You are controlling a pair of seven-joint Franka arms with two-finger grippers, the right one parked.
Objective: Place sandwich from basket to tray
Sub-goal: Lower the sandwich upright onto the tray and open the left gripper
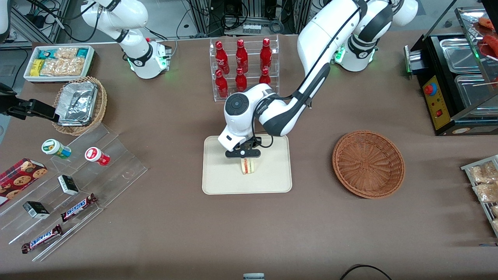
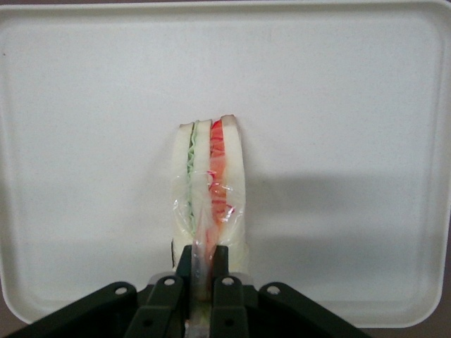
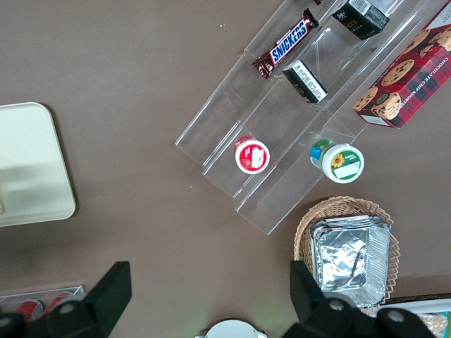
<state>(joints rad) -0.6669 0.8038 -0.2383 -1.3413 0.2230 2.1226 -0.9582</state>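
Observation:
The sandwich [image 1: 248, 166] [image 2: 210, 190] is a pale wedge in clear wrap with red and green filling lines. It stands on the cream tray [image 1: 221, 182] [image 2: 338, 105], near the tray's middle. My gripper [image 1: 244, 157] [image 2: 203, 271] is right above it, shut on the wrap at the sandwich's top edge. The reddish-brown woven basket [image 1: 368, 163] sits on the table toward the working arm's end, beside the tray, with nothing in it.
A clear rack of red bottles [image 1: 242, 66] stands farther from the front camera than the tray. Acrylic steps with snack bars and small cups [image 1: 74, 182] and a tan basket of foil packets [image 1: 79, 103] lie toward the parked arm's end. A black warmer [image 1: 455, 81] stands at the working arm's end.

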